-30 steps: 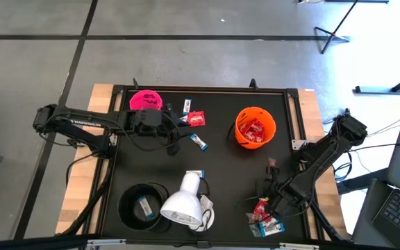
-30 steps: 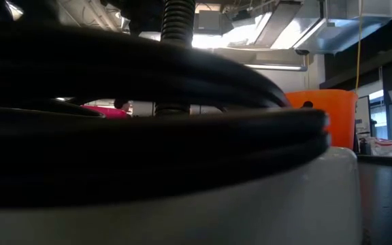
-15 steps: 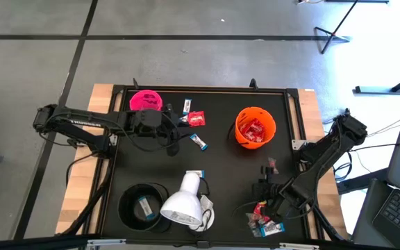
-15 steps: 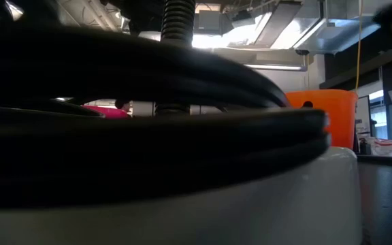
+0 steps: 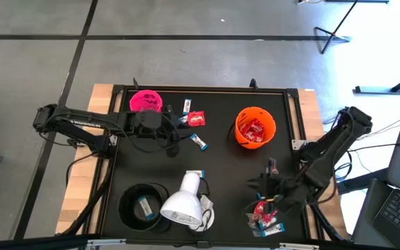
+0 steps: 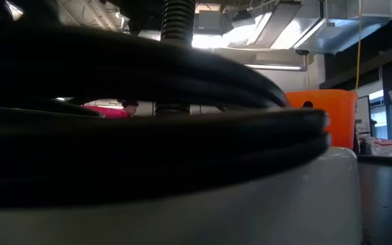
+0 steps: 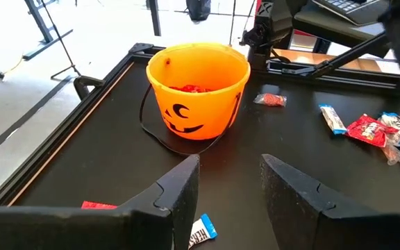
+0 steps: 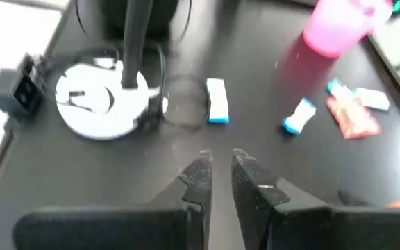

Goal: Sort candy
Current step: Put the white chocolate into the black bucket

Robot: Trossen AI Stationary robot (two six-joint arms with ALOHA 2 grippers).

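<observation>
Candy lay scattered over the black table (image 5: 221, 173) in several spots, and both claws were empty. The left gripper (image 5: 179, 125) hovered low near the table's far edge, its fingers (image 7: 179, 191) parted with nothing between them; a red packet (image 5: 196, 119) and a white-and-blue bar (image 5: 187, 105) lay just beyond its tip, and another slim bar (image 5: 199, 142) sat near it toward the table's middle. The pink cup (image 5: 145, 101) stood close behind that claw at the back corner. Straight ahead of the left gripper, well apart, stood the orange cup (image 7: 197, 90), with red packets (image 7: 194, 88) inside it. The right gripper (image 5: 264, 186) hung near the front right of the table, fingers drawn nearly together and gripping nothing; a small heap of red and white-and-blue sweets (image 5: 264, 217) lay just beside it toward the front edge, and a tiny pinkish piece (image 5: 272, 165) lay near it on the far side. Farther off from the right gripper, the white lamp head (image 5: 183, 205) rested next to the black cup (image 5: 143, 203), which held one wrapped bar (image 5: 144, 207).
</observation>
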